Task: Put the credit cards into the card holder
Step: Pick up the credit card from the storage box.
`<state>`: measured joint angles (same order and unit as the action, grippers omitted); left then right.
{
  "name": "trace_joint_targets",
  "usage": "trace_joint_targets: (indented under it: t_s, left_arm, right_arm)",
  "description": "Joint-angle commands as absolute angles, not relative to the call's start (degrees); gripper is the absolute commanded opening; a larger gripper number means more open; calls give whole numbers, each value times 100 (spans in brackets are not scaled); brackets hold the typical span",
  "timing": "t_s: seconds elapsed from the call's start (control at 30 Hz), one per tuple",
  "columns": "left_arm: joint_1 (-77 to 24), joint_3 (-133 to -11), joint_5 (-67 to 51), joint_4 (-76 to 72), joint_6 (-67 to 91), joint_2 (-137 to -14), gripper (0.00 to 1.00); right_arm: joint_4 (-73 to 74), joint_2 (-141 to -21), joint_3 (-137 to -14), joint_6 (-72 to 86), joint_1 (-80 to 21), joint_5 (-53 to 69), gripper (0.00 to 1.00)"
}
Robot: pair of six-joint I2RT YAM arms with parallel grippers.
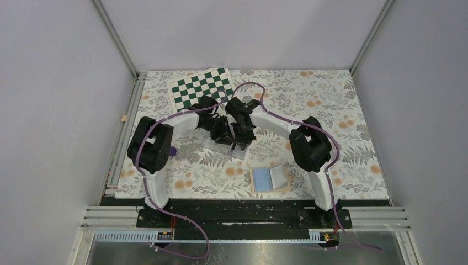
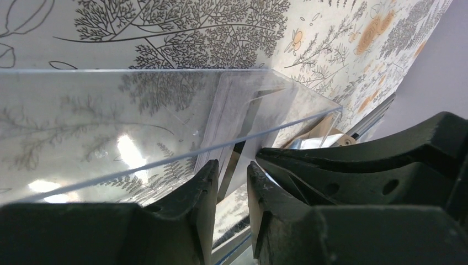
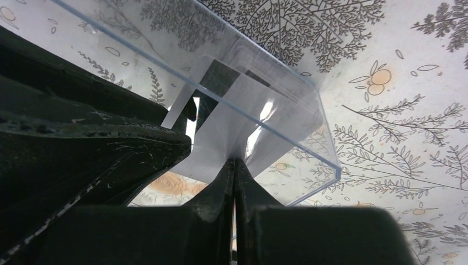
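Observation:
The card holder [image 1: 270, 179] lies open on the near right of the table, its light-blue inside facing up. Both arms meet over a clear plastic box [image 1: 214, 147] at mid-table. My right gripper [image 3: 235, 161] is shut on the lower edge of one pale credit card [image 3: 221, 135], which leans against the box wall. Several more credit cards [image 2: 223, 118] stand edge-on inside the box. My left gripper [image 2: 232, 163] has its fingers a narrow gap apart, in line with those card edges. I cannot tell whether the fingers touch them.
A green-and-white checkered board [image 1: 201, 88] lies at the back left. A small purple cube [image 1: 174, 150] sits by the left arm's elbow. Each gripper's fingers crowd the other's wrist view. The flowered cloth [image 1: 342, 110] ends at metal rails on the left and at the front.

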<state>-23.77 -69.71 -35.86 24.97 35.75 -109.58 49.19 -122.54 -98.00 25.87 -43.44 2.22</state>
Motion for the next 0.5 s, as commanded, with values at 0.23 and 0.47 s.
trace_joint_targets:
  t_s: [0.23,0.47]
  left_arm:
    - [-2435,-6905,-4003,2224,3641,-10606,24]
    - [-2457,-6918,-4238,2197,3567,-10658,16]
  right_arm:
    - [4464,-11959,-9433,2824,-4320,468,0]
    - [4310,-11861,-9266,2889,-4258,529,0]
